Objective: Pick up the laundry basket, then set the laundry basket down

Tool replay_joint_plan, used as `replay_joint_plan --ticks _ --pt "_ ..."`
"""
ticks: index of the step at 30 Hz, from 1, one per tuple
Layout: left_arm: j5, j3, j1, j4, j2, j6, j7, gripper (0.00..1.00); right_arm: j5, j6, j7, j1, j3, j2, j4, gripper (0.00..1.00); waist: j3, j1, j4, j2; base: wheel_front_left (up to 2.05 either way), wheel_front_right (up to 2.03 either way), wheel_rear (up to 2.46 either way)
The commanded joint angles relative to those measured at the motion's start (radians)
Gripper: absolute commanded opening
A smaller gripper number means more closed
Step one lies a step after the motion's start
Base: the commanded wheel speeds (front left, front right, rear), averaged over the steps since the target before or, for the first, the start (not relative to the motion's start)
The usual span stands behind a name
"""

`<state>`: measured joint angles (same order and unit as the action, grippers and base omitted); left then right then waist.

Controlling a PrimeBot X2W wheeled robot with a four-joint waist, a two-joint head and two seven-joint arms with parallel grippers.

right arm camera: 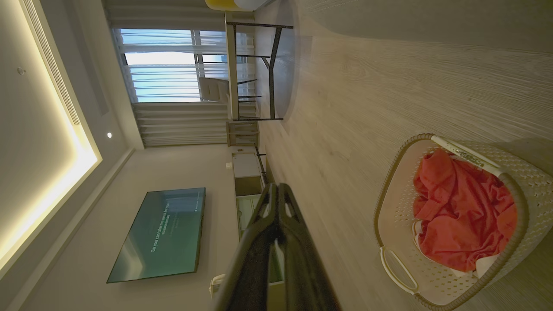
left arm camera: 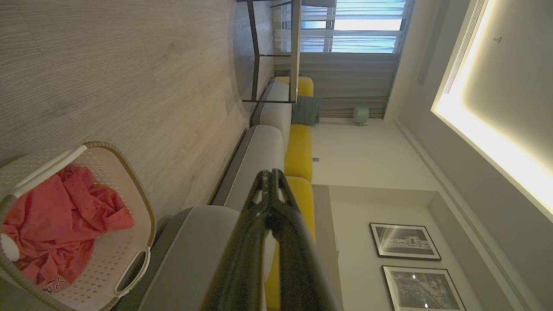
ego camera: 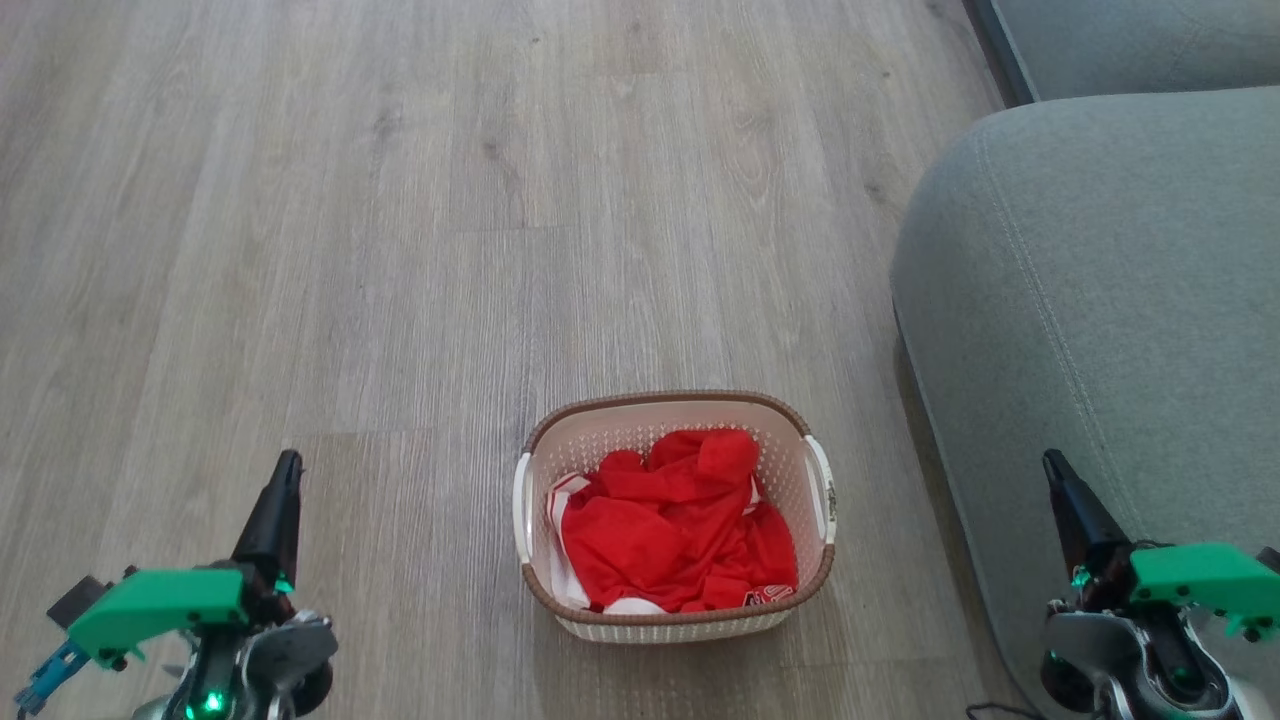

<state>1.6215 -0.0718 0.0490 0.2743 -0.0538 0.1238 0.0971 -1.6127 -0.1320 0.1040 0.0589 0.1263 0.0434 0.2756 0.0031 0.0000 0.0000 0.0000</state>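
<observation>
Flanking the scene at the lower corners of the head view, the left gripper (ego camera: 285, 470) and the right gripper (ego camera: 1055, 465) are both pointing forward, jaws clenched on nothing. Between them, slightly ahead, the laundry basket (ego camera: 640, 435) is sitting on the wooden floor (ego camera: 400, 200) with a red garment (ego camera: 680, 520) lying inside. Its left handle (ego camera: 521, 505) is facing the left arm and its right handle (ego camera: 822, 490) the right arm. The long axis seems to be running side to side, though foreshortening is making that uncertain. Neither arm is looking clearly nearer, so both would be reaching inward. A grey sofa (ego camera: 1100, 300) is standing beyond the right gripper, near the basket's right side.
</observation>
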Motion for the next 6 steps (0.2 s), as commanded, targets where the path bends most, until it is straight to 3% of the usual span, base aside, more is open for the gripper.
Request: replay_joint_plan --ticks 1,6 --pt "-0.005 -0.032 0.058 -0.029 -0.004 0.007 0.008 0.0 0.0 0.001 0.005 0.049 -0.018 0.011 -0.031 0.0 0.0 0.0 0.0 0.0 0.0 0.0 0.0" --pt "-0.005 -0.033 0.058 -0.029 -0.003 0.007 0.009 0.0 0.0 0.001 0.005 0.049 -0.017 0.011 -0.031 0.0 0.0 0.0 0.0 0.0 0.0 0.0 0.0"
